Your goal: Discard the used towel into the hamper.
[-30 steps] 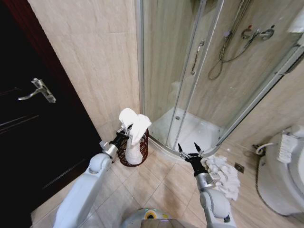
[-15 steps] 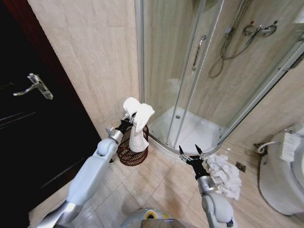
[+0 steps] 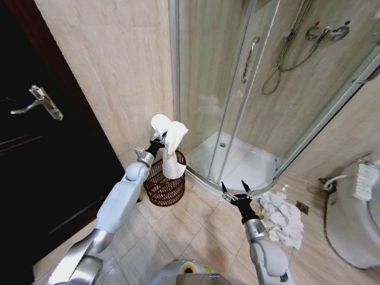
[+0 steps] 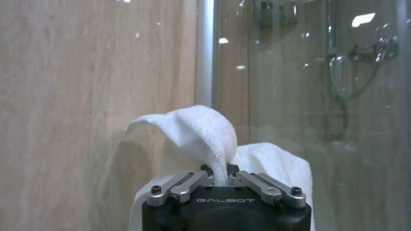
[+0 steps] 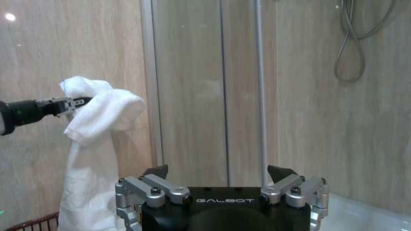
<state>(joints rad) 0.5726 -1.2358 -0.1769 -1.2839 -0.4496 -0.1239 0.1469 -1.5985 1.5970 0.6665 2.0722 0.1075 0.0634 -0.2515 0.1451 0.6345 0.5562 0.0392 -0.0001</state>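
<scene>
Head view, left hand [image 3: 159,141] clenched on towel [image 3: 170,148] above hamper [image 3: 165,186] (tail over the rim), right hand [image 3: 236,193] released.

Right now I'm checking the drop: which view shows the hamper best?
The head view: the whole hamper stands beneath the towel held by the left gripper. The right wrist view catches just a rim sliver.
</scene>
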